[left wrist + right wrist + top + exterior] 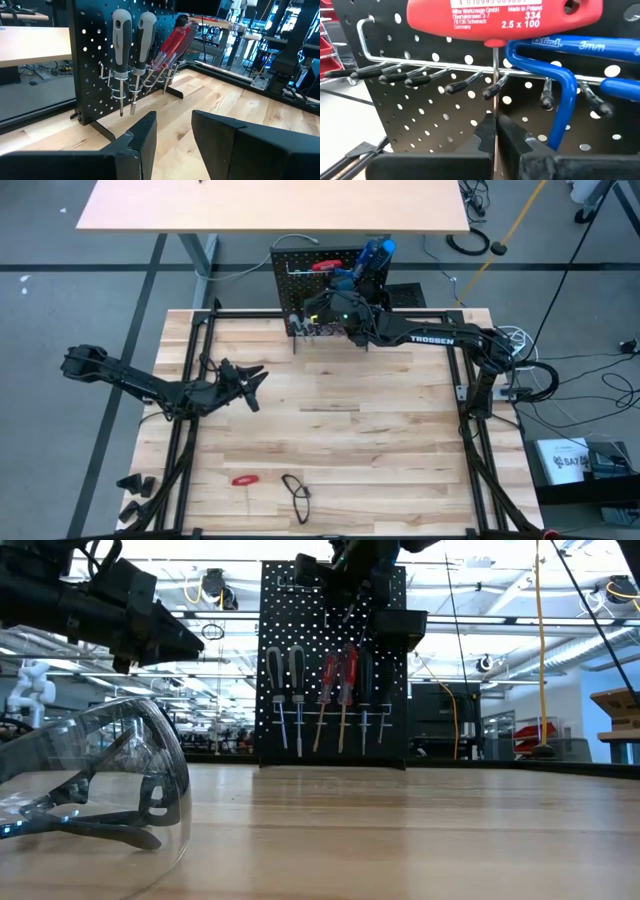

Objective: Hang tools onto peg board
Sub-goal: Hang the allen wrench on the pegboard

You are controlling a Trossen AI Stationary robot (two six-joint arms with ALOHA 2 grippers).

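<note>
At 12 o'clock by peg board [300,265], right gripper [495,131] clenched on red T-handle key [500,20] shaft, hanging it. Next: seat on hook rail [445,67], release. Left gripper [245,383] at 9 o'clock, part-open, empty.

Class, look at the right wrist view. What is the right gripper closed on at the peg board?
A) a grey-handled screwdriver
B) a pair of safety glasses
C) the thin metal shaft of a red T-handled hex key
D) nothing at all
C: the right gripper is pinched shut on the thin shaft under the red T-handle, in front of the peg board.
</note>
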